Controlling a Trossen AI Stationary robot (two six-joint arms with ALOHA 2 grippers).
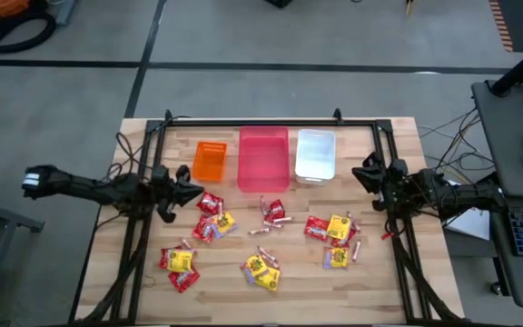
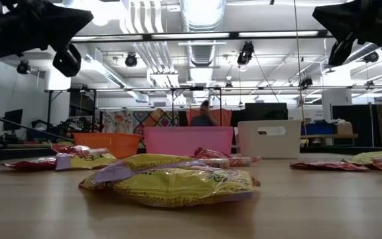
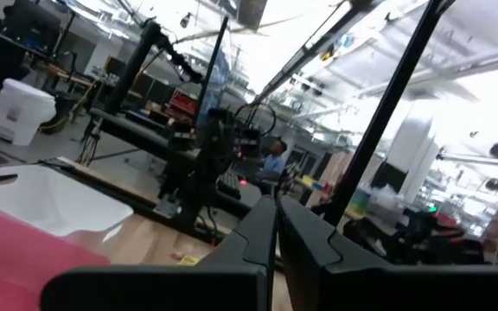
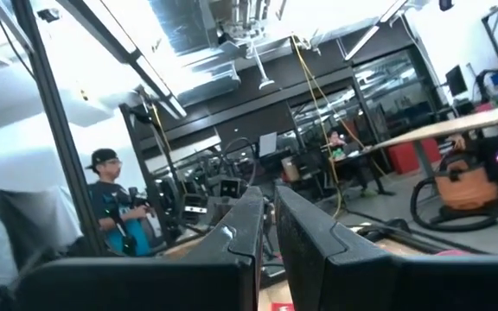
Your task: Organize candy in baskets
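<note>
Three baskets stand in a row at the far middle of the table: an orange one (image 1: pixel 210 161), a larger pink one (image 1: pixel 263 158) and a white one (image 1: pixel 316 154). Candy lies loose on the wood nearer the front: red packets (image 1: pixel 209 203), yellow packets (image 1: pixel 263 269) and thin wrapped sticks (image 1: pixel 271 221). My left gripper (image 1: pixel 196 182) hangs shut above the table's left side, near the orange basket, pointing toward the middle. My right gripper (image 1: pixel 363 173) hangs shut at the right side, beside the white basket. Neither holds anything.
A black frame (image 1: pixel 243 124) runs around the table's far and side edges. More candy clusters lie at front left (image 1: pixel 180 263) and right (image 1: pixel 337 238). A yellow packet (image 2: pixel 171 182) lies close before the low camera. People (image 4: pixel 111 207) stand in the room beyond.
</note>
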